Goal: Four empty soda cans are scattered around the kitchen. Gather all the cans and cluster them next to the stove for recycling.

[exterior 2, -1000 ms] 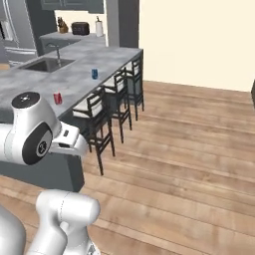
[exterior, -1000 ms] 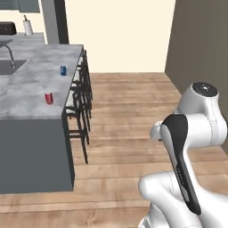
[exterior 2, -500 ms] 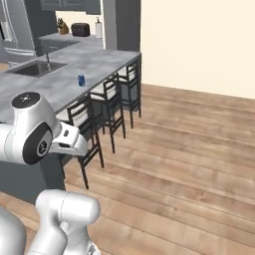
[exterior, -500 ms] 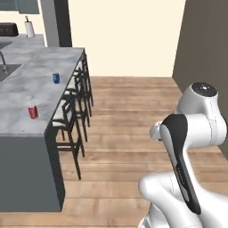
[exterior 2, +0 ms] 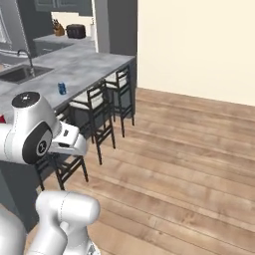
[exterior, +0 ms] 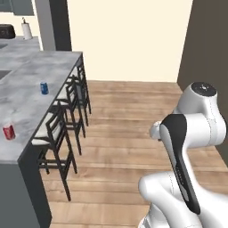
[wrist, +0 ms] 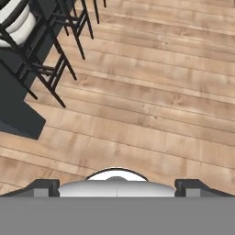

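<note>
Grey island counter (exterior: 31, 71): blue can (exterior: 44, 87), red can (exterior: 8, 132) (well apart); black stools (exterior: 58, 133) alongside; wood floor (exterior: 120, 133).

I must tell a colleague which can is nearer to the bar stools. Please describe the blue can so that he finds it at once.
Start at the long grey stone island counter with the row of black bar stools along its side. The blue can stands upright near that stool-side edge, about midway along it. Its only neighbour, the red can, stands closer to the counter's near end.
</note>
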